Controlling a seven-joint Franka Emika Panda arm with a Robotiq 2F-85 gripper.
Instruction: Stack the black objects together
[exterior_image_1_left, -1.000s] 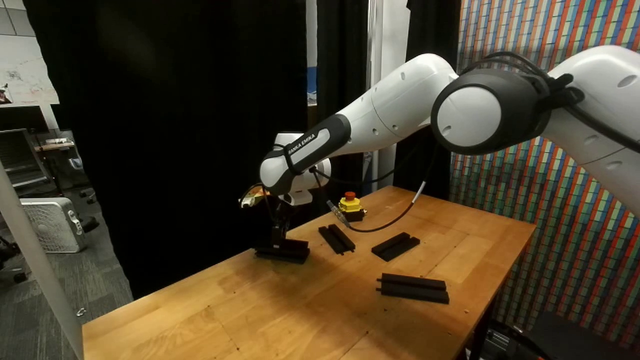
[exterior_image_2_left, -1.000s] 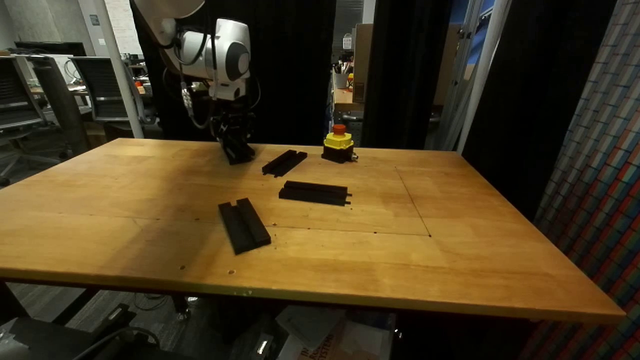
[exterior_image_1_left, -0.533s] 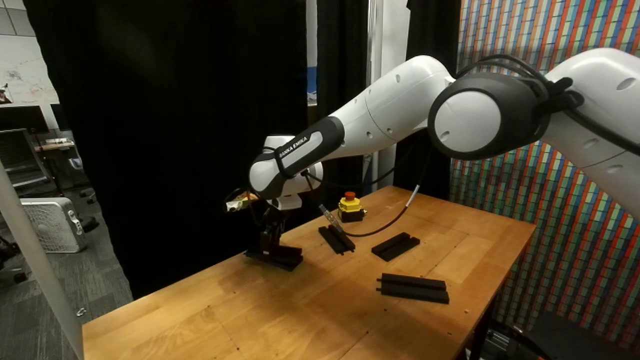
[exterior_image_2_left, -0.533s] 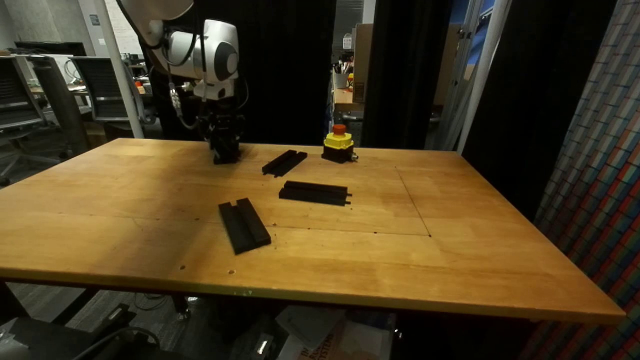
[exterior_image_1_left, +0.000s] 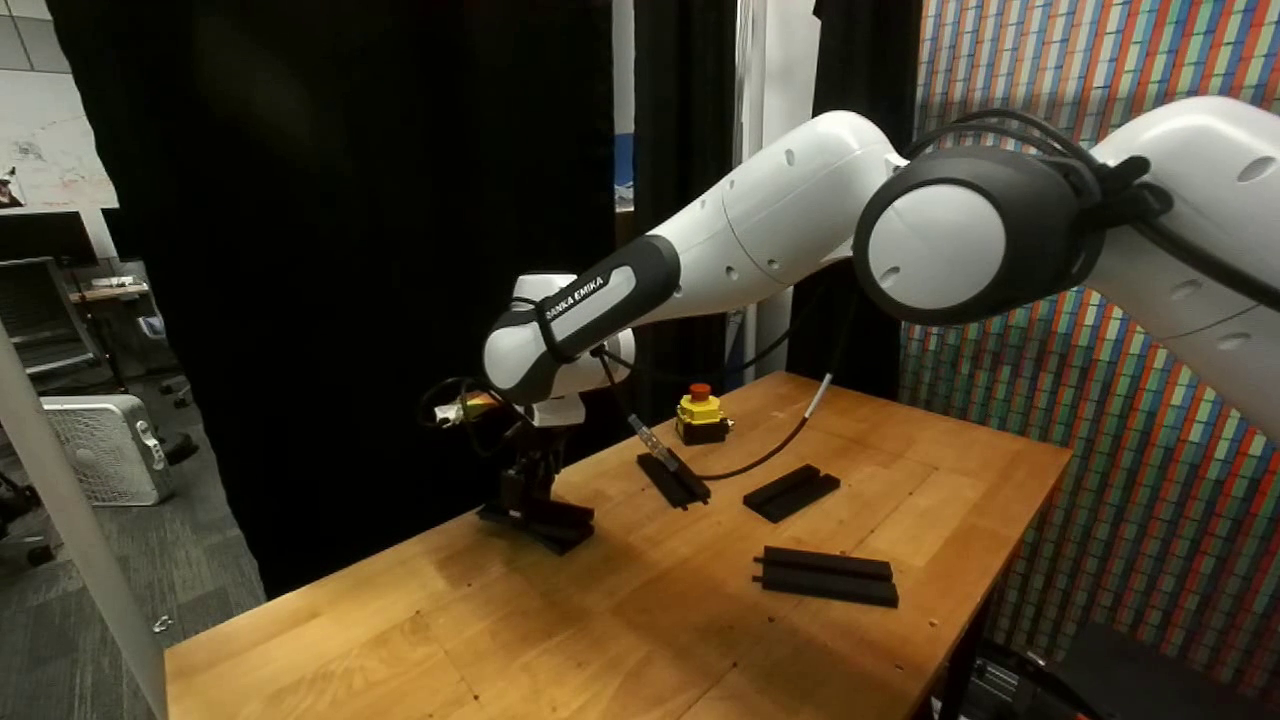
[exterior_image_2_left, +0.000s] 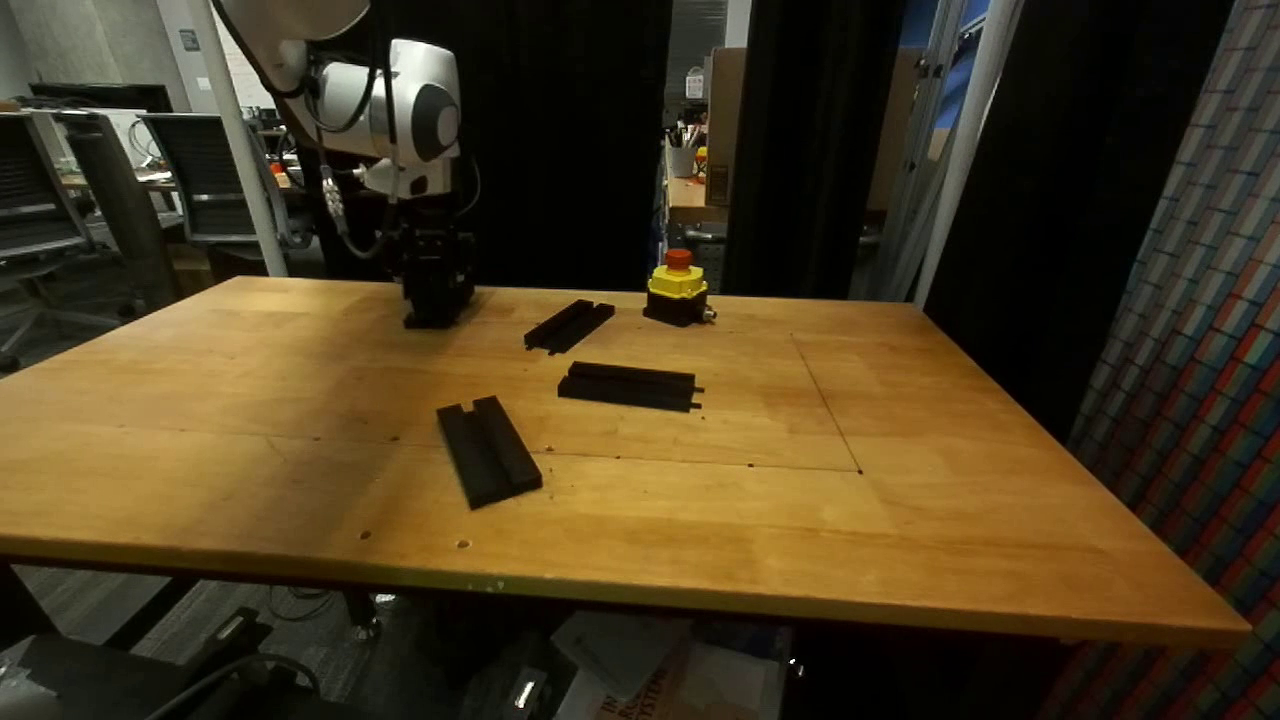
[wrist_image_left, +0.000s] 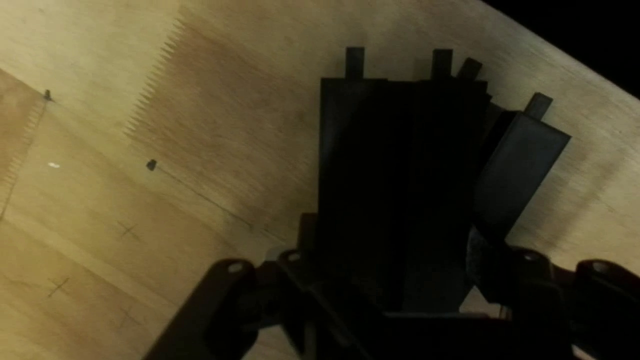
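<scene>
- Gripper (wrist_image_left: 393, 235) points down near the edge of the wooden bench (exterior_image_2_left: 900, 540) that runs along the black curtain (exterior_image_1_left: 380, 300), its fingers (wrist_image_left: 478, 260) pinching one black bar by its two long sides.
- Held bar (wrist_image_left: 370, 150) fills the gap between the fingers and juts out past their tips in the wrist view, two small pegs at its far end.
- Lower bar (wrist_image_left: 522, 167), black too, shows beneath the held one and skewed to it: its pegged end fans out along one long side, while most of it is covered. I cannot tell whether the two bars touch.
- Third bar (exterior_image_2_left: 583, 328) lies flat near the gripper but apart from it, aslant to the curtain-side edge. In an exterior view a cable connector (exterior_image_1_left: 650, 438) hangs across one end of it.
- Fourth bar (exterior_image_2_left: 625, 391) lies flat towards the middle of the bench, well apart from the gripper.
- Fifth bar (exterior_image_2_left: 488, 455) lies flat closer to the long edge opposite the curtain, also well apart from the gripper.
- Emergency stop (exterior_image_2_left: 678, 283), yellow and black with a red button, stands near the curtain-side edge, past the third bar from the gripper.
</scene>
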